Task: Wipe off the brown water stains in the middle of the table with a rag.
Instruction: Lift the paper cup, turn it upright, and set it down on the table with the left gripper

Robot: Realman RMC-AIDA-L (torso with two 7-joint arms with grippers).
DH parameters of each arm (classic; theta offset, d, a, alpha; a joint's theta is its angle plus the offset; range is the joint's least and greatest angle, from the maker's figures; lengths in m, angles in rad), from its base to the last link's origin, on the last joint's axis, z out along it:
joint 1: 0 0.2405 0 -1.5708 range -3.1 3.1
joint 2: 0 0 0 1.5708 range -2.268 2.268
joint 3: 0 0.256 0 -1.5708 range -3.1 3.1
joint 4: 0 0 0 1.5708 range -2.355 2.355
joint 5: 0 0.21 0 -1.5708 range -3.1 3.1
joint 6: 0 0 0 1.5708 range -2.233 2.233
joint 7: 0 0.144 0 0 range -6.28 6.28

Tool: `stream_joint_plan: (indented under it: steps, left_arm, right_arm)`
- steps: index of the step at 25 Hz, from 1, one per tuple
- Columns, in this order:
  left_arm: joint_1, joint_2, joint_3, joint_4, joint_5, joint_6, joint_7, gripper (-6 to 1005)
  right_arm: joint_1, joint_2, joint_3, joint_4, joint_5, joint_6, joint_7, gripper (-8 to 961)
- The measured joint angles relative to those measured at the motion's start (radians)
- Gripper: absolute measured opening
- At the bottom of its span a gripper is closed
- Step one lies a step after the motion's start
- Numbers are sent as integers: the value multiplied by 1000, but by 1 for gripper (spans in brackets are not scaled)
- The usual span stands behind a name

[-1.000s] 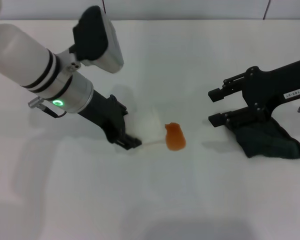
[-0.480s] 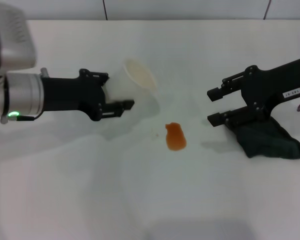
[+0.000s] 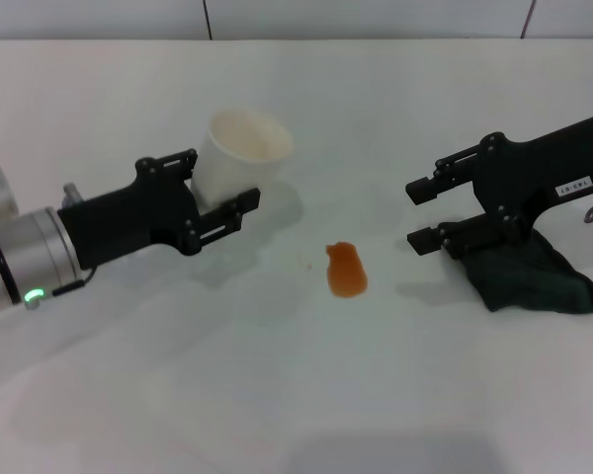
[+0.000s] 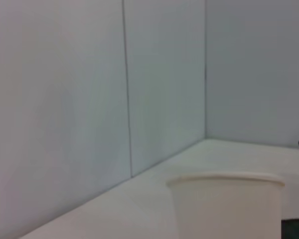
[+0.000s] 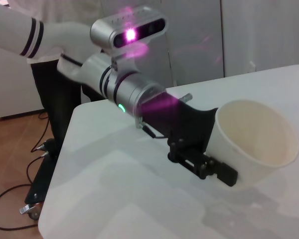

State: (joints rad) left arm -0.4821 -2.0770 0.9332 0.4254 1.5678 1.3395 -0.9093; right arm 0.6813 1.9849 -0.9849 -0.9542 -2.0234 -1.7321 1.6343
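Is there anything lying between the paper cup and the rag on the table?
Yes. In the head view, the brown water stains lie on the table between the cup, held by the left gripper, and the rag under the right gripper.

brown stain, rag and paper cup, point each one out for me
brown stain (image 3: 347, 271), head view, middle of the blob
rag (image 3: 530, 276), head view, bare cloth below the right gripper
paper cup (image 3: 239, 155), head view, its side wall

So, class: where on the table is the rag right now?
In the head view, the rag lies at the table's right side, under the right gripper, right of the brown water stains.
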Motion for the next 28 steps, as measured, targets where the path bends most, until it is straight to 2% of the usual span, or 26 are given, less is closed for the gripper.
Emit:
stream_joint_plan:
  steps: [7, 18, 28]
  left_arm:
    - [2, -2, 0, -135, -64, -76, 65, 615]
    - [-24, -9, 2, -240, -85, -204, 154, 649]
    - [-4, -9, 1, -261, -120, -218, 246, 680]
  right_arm:
    - [4, 0, 0, -1, 1, -11, -2, 604]
    - [6, 0, 0, -3, 2, -12, -7, 604]
    - [5, -2, -2, -3, 2, -7, -9, 604]
